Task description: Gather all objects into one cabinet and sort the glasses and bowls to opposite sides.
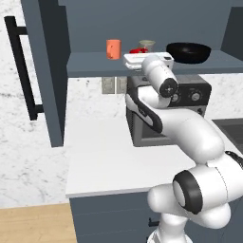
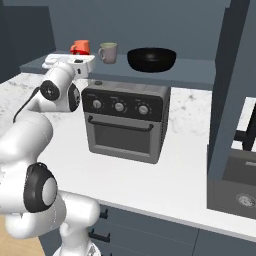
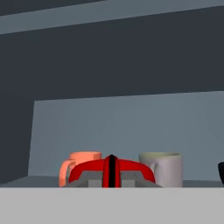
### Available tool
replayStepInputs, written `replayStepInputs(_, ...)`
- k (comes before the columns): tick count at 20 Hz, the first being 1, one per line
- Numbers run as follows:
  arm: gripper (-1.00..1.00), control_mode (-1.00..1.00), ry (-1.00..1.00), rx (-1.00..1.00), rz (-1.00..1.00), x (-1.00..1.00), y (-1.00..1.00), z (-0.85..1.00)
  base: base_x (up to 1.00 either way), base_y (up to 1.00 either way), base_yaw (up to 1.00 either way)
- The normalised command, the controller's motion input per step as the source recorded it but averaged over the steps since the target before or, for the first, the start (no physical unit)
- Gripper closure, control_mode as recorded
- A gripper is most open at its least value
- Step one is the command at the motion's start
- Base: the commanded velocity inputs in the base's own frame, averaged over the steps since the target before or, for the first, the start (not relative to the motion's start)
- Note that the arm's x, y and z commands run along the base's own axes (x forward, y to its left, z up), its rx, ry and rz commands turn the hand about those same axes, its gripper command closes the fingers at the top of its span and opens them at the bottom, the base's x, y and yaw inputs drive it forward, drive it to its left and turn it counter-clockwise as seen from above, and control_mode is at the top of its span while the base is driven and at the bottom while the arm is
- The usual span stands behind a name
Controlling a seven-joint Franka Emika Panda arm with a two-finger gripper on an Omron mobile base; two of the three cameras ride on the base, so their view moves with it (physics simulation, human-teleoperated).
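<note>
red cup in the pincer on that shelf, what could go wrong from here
1. The pincer is shut on the bright red cup, with the orange handled cup and the grey-beige mug close on either side; a sideways move could knock either.
2. The other cups sit toward the slate-blue shelf's rear; a nudged one might tip over.
3. The wide black bowl stands to the right, so a swing that way could hit it.

On the cabinet shelf [image 1: 90,64], the three cups stand toward its left end: orange cup [image 1: 113,49] leftmost, grey-beige cup [image 1: 146,44] rightmost. The bowl [image 1: 188,52] sits right.
</note>
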Motion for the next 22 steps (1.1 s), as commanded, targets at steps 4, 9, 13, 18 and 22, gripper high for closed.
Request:
replayStepInputs(4,1.00,-1.00,-0.05,0.00,0.00,0.14,0.00,-0.04,0.00,0.00,0.00)
replayStepInputs(9,1.00,-1.00,-0.08,0.00,0.00,0.03,0.00,-0.01,0.00,0.00,0.00)
replayStepInputs(13,1.00,-1.00,-0.12,0.00,0.00,0.00,0.00,0.00,0.00,0.00,0.00)
replayStepInputs(18,1.00,-1.00,-0.10,0.00,0.00,0.17,0.00,-0.05,0.00,0.00,0.00)
replayStepInputs(22,1.00,-1.00,-0.06,0.00,0.00,0.36,0.00,-0.15,0.00,0.00,0.00)
